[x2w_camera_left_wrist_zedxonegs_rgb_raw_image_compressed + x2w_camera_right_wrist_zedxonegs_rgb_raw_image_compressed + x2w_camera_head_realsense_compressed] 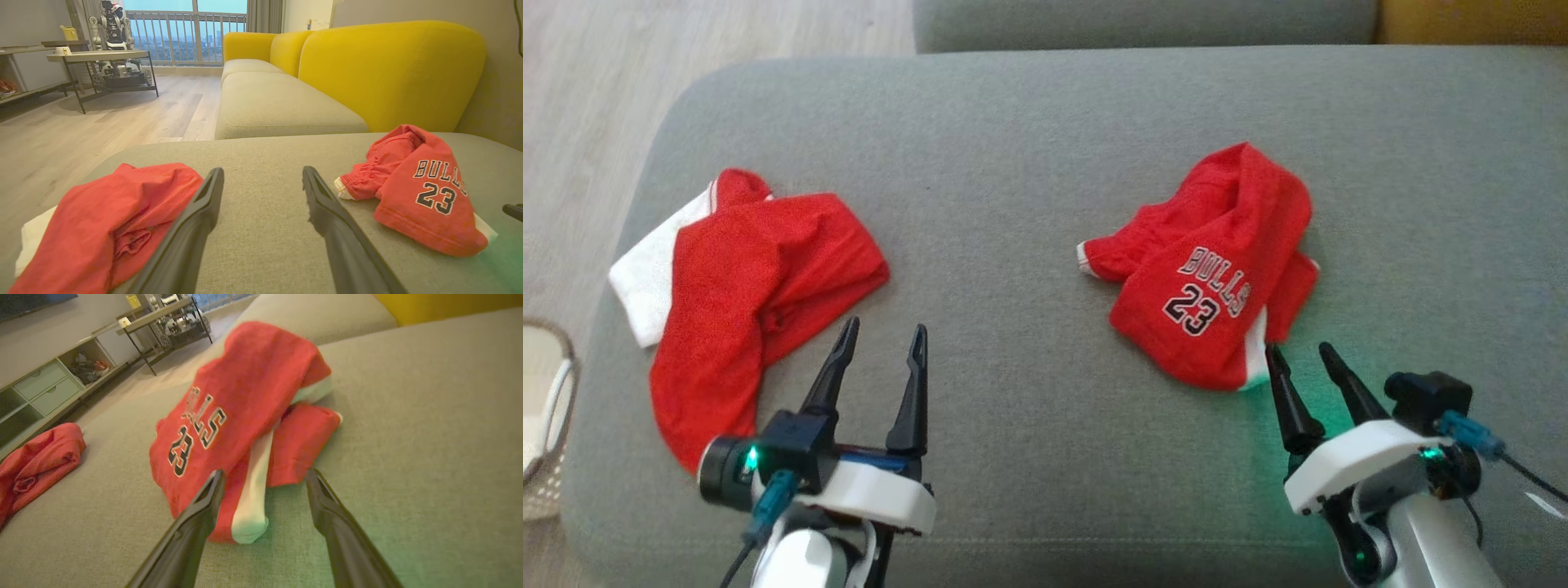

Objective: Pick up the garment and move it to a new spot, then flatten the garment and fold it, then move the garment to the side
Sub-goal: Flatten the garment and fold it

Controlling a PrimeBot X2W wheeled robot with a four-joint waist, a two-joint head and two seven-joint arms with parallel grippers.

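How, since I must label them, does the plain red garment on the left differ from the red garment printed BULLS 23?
The red lettered garment shows black-and-white BULLS 23 print; the plain red garment shows none. The plain one lies spread wider, with a broad white panel showing; the lettered one is bunched, with only narrow white strips. Both are red fabric, crumpled on the grey sofa cushion.

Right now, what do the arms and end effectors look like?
Left end effector and right end effector match: two long black tapered fingers on a white bracket, a black wrist camera, teal connector with dark cable, green light, pale silvery forearm.
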